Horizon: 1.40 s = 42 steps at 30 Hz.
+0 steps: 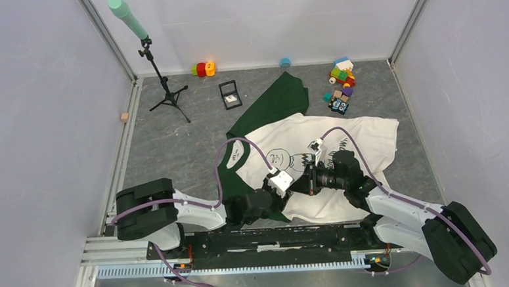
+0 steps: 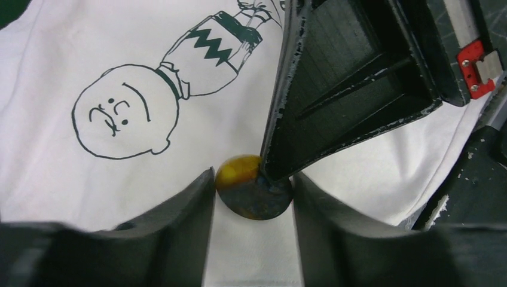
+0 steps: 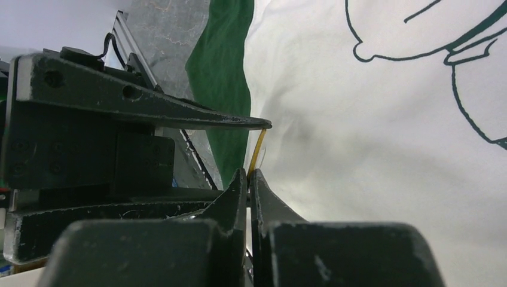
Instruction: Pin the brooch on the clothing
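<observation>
- A metal rail (image 1: 245, 265) runs along the near edge and carries both arm bases.
- Just beyond it, the two wrists meet head-on over the near part of the T-shirt (image 1: 376, 137). From above they cover the spot between them, so the top view does not show the pin-on piece at all.
- The left gripper (image 2: 253, 175) is opening around the brooch (image 2: 245, 194), one finger on each side of the disc. It is over white fabric close to the cartoon boy print (image 2: 128, 113).
- The right gripper (image 3: 250, 174) is clenched, its tips nipping the brooch's edge. Its finger hides part of the disc from the left wrist camera, and its own camera sees the disc only edge-on, as a thin yellow line.
- I cannot tell whether the disc touches the cloth. A thin wire pin shows beside the disc's edge, and the arms cover most of the lettering.
- Purple cables (image 1: 252, 147) arch over the shirt.
- A green sleeve (image 1: 276, 99) reaches far-left, toward a small black box (image 1: 230, 94) with white lining.
- Left of that stands a tripod (image 1: 165, 89) holding a mint-green cylinder, and a wooden cube (image 1: 125, 117) sits by the left wall.
- Along the far wall lie red and orange toys (image 1: 203, 68), a blue piece (image 1: 285, 61) and coloured blocks (image 1: 340, 80).
</observation>
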Motion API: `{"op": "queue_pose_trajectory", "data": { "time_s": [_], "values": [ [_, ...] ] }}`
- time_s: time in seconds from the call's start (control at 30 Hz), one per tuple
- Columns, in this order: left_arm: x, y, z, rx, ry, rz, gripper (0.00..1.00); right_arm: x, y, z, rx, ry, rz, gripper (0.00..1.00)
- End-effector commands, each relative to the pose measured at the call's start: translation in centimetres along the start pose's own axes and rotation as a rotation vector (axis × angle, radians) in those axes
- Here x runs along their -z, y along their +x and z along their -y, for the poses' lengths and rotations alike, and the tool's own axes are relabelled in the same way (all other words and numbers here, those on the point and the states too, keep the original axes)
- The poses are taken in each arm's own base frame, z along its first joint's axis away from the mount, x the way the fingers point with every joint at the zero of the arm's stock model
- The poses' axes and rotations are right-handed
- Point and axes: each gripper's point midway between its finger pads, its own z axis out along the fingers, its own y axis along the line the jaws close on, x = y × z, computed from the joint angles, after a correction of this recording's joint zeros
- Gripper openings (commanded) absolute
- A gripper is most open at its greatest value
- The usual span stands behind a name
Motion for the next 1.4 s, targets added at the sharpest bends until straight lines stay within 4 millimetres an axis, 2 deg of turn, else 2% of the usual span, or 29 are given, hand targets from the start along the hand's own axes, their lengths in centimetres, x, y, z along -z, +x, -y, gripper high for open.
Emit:
{"op": "queue_pose_trajectory", "data": {
  "time_s": [0.0, 0.07, 0.13, 0.23, 0.33, 0.4, 0.43, 0.47, 0.53, 0.7, 0.8, 1.0, 1.23, 1.37],
  "values": [
    [0.1, -2.1, -0.7, 0.027, -0.060, 0.046, 0.62, 0.3, -2.0, -0.3, 0.141, 0.010, 0.080, 0.00],
    [0.7, -2.1, -1.3, 0.072, -0.089, 0.042, 0.78, 0.6, -2.8, 0.1, 0.191, 0.048, 0.109, 0.00],
    [1.8, -1.7, -2.5, 0.149, -0.142, 0.038, 0.89, 0.9, -3.6, 0.9, 0.246, 0.107, 0.136, 0.00],
    [3.8, -1.7, -3.2, 0.262, -0.154, 0.041, 0.96, 1.6, -4.1, 2.8, 0.341, 0.221, 0.152, 0.00],
    [5.4, -2.6, -3.3, 0.355, -0.145, 0.027, 0.99, 2.0, -4.3, 3.7, 0.408, 0.283, 0.169, 0.00],
    [6.2, -3.3, -3.2, 0.420, -0.149, 0.001, 0.99, 2.1, -4.6, 3.6, 0.455, 0.304, 0.194, 0.00],
    [6.4, -4.0, -3.3, 0.483, -0.172, -0.012, 0.99, 2.2, -4.9, 3.5, 0.487, 0.314, 0.209, 0.00],
    [6.9, -3.6, -4.0, 0.551, -0.239, -0.055, 0.99, 2.2, -5.0, 3.3, 0.527, 0.333, 0.227, 0.00],
    [7.0, -4.5, -4.0, 0.657, -0.273, -0.091, 1.00, 2.3, -5.3, 2.7, 0.599, 0.365, 0.271, 0.00],
    [5.6, -6.9, -2.0, 0.836, -0.144, -0.117, 1.00, 2.4, -5.8, 0.6, 0.701, 0.386, 0.381, 0.00],
    [5.1, -8.1, -1.5, 0.922, -0.089, -0.083, 1.00, 2.2, -5.6, -0.8, 0.760, 0.399, 0.402, 0.00],
    [4.3, -7.5, -1.7, 1.063, -0.074, -0.084, 0.99, 2.9, -5.5, -1.7, 0.861, 0.574, 0.437, 0.00],
    [3.4, -5.9, -1.1, 1.106, -0.063, -0.127, 0.83, 2.7, -4.9, -4.4, 0.969, 0.634, 0.482, 0.00],
    [3.2, -5.3, -1.3, 1.138, -0.065, -0.125, 0.78, 2.1, -4.4, -5.7, 1.013, 0.607, 0.485, 0.00]
  ]
}}
